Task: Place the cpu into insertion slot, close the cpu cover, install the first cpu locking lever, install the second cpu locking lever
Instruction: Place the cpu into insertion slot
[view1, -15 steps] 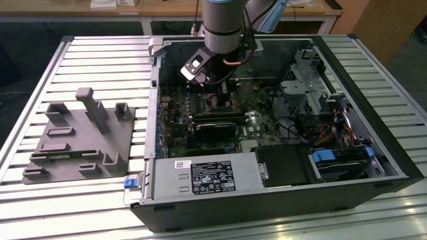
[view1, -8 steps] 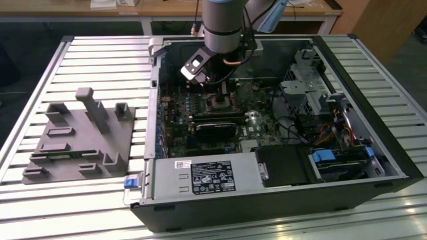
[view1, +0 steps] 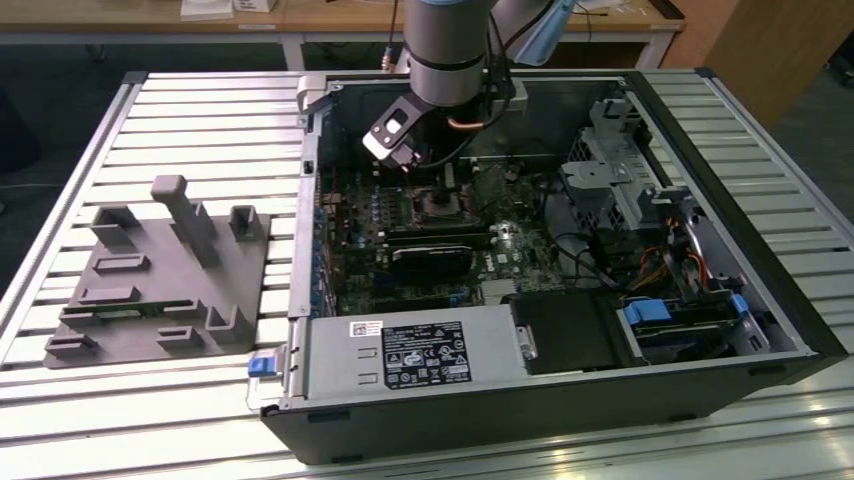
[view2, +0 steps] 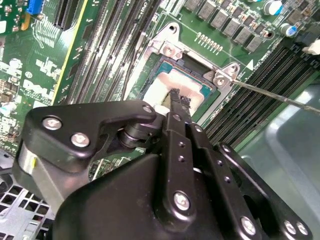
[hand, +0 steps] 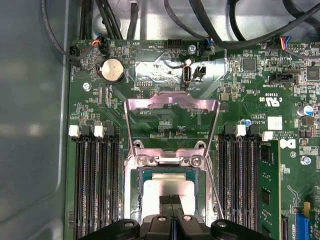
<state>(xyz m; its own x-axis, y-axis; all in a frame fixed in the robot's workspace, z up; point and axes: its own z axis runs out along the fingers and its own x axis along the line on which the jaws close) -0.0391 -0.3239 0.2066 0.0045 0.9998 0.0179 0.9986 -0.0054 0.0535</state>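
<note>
Pincer (view2: 178, 98) tips drawn together over the cpu (hand: 156, 192), nothing between them.

In both wrist views the clenched tips sit at the middle of the cpu's silver top, touching it or just above; I cannot tell which. The cpu lies flat inside the slot (hand: 136, 200), its edges looking parallel to the rim. The cover (hand: 172, 101) stands swung open beyond the slot, and a thin lever (view2: 280, 97) juts out past one corner, unlatched. The step in hand reads as seating the cpu. To do it well, any pressure should be light and straight down at the centre, with no sideways drag. The chip should sit level with all four edges inside the rim, and the arm should stay clear of the raised cover and the lever.
</note>
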